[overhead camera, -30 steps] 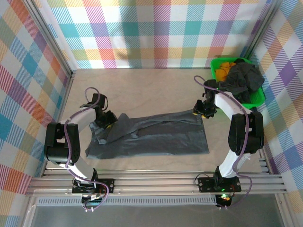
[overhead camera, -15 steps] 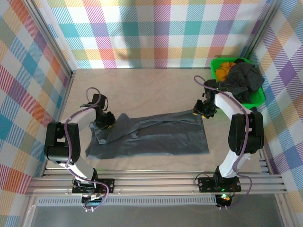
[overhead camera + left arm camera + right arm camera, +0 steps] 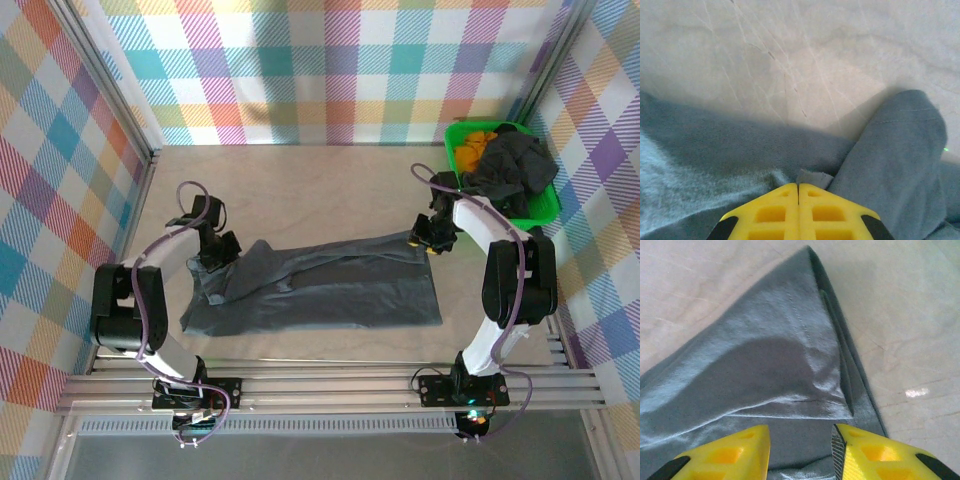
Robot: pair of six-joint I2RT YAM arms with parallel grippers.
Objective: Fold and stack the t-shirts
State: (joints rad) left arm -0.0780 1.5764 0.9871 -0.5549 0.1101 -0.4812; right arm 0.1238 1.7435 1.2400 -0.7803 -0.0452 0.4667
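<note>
A dark grey t-shirt [image 3: 330, 290] lies spread and partly folded across the middle of the table. My left gripper [image 3: 214, 260] sits at its left end. In the left wrist view the yellow fingers [image 3: 770, 212] are pressed together, with a small fold of the t-shirt [image 3: 812, 177] pinched at their tips. My right gripper [image 3: 425, 242] is at the shirt's far right corner. Its yellow fingers [image 3: 875, 457] stand apart over the folded corner of the t-shirt [image 3: 765, 370], and the cloth lies flat beneath them. More dark t-shirts [image 3: 515, 170] are heaped in the bin.
The bright green bin [image 3: 543, 208] stands at the back right, close to the right arm, and also holds an orange cloth [image 3: 474, 146]. Checked walls close in three sides. Bare tabletop [image 3: 300, 190] lies behind the shirt.
My left gripper has closed on the left end of the t-shirt and shifted slightly. The right gripper has stayed at the shirt's right corner.
</note>
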